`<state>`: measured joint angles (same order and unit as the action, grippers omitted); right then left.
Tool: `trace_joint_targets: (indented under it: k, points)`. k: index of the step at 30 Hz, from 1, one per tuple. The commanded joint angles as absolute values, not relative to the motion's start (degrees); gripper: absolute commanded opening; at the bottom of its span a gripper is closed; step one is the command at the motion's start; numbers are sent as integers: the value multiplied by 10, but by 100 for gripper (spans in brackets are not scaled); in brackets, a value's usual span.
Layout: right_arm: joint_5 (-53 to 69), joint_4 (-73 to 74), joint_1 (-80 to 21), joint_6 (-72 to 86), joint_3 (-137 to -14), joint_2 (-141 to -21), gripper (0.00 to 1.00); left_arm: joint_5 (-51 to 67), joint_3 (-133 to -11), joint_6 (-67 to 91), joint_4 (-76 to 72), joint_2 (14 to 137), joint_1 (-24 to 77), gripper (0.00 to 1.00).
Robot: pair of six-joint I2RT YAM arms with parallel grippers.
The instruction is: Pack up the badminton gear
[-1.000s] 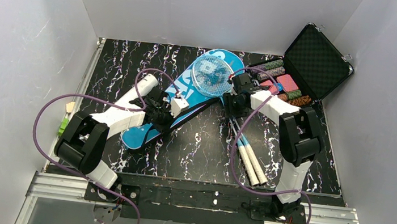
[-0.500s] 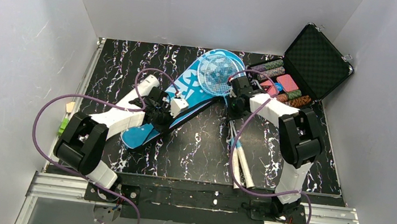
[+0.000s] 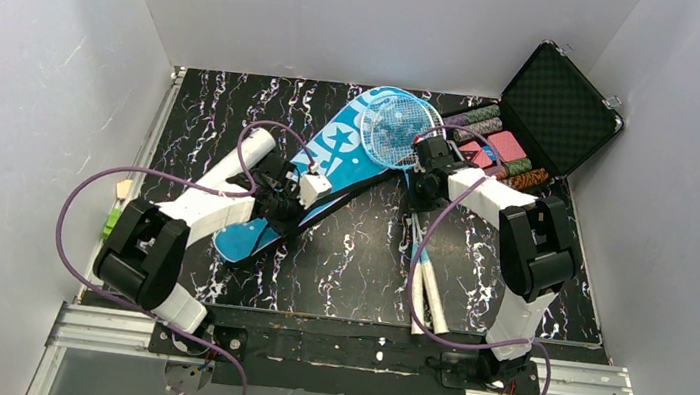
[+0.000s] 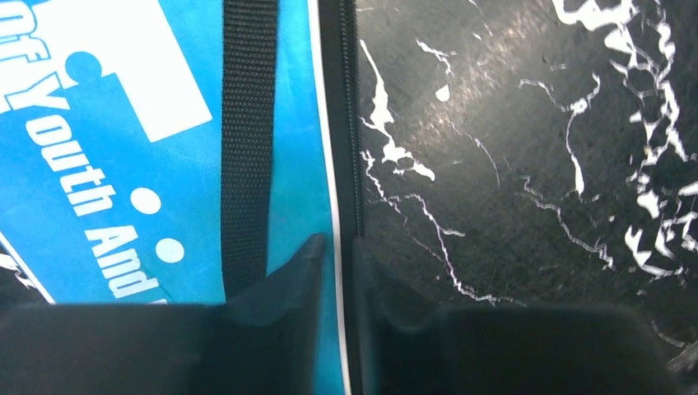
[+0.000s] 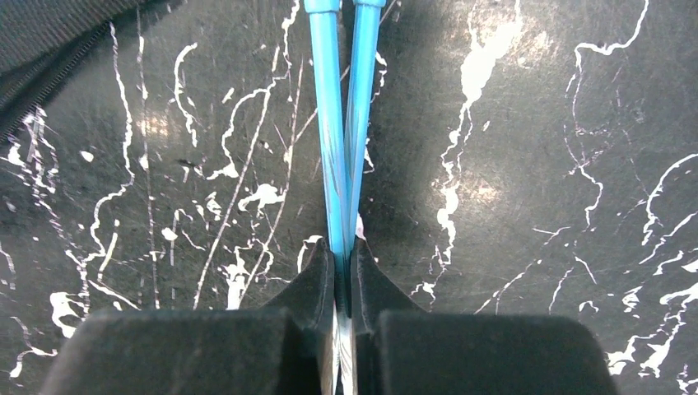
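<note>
Between the jaws of our right gripper: both shafts of the two light-blue rackets, clamped side by side and running straight ahead of the fingertips.

- From above, the racket heads lie just ahead of that gripper and overlap the wide end of the blue racket bag. The white handles trail behind the gripper, toward the arm's base, low over the table. We cannot tell whether they touch it.
- Left gripper: slightly open above the long edge of the bag, with the white piping and the zip running up between its fingertips. The black strap lies just to its left.
- The bag's narrow end lies behind the left gripper. We cannot tell whether its mouth is open.
- Beyond and to the right of the right gripper stands an open black hard case of coloured chips, which is not ours to pack.

Progress, as we judge it: early.

- Done: rackets gathered as a pair and gripped.
- Left: rackets are on top of the bag, not inside it; then closing the zip.
- We see a white tube on the table to the left of the bag but no shuttlecocks in any view, so we cannot say whether they are packed.
</note>
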<state>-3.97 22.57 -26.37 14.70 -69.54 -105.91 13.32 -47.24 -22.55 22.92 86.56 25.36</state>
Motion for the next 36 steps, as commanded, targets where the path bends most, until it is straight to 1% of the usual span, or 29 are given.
trace_joint_targets:
  k: [1, 2, 4, 6, 7, 8, 12, 14, 18, 19, 21, 23, 28, 29, 36]
  points:
    - [-82, 247, -241, 222, -721, -1058, 9, 155, -500, -224, 264, 824, 256, 31]
    - [-73, 247, -241, 227, -723, -1055, 13, 158, -508, -223, 268, 820, 256, 40]
    - [-55, 247, -241, 239, -728, -1049, 20, 165, -522, -225, 268, 820, 256, 51]
    - [-43, 255, -241, 253, -737, -1046, 36, 167, -537, -233, 269, 835, 256, 57]
    - [-39, 258, -241, 262, -739, -1044, 43, 167, -545, -238, 272, 852, 256, 58]
    - [-35, 259, -242, 270, -739, -1038, 47, 167, -550, -242, 272, 864, 256, 58]
    - [-22, 255, -247, 304, -727, -1001, 60, 167, -556, -249, 271, 899, 256, 60]
    - [-6, 248, -251, 322, -716, -982, 61, 164, -551, -253, 264, 910, 255, 60]
    - [34, 224, -267, 358, -697, -956, 62, 157, -540, -264, 257, 924, 257, 57]
    - [43, 219, -274, 367, -697, -954, 62, 151, -537, -266, 255, 928, 256, 56]
    - [66, 207, -288, 385, -699, -957, 62, 140, -534, -272, 251, 932, 256, 50]
    - [91, 187, -304, 408, -701, -966, 62, 132, -532, -275, 246, 934, 256, 39]
    - [140, 121, -327, 481, -697, -1006, 62, 125, -539, -278, 247, 934, 256, 6]
    - [151, 100, -330, 495, -694, -1013, 62, 125, -541, -278, 250, 933, 255, 1]
    - [204, -28, -344, 611, -682, -1070, 64, 124, -543, -265, 250, 925, 256, 0]
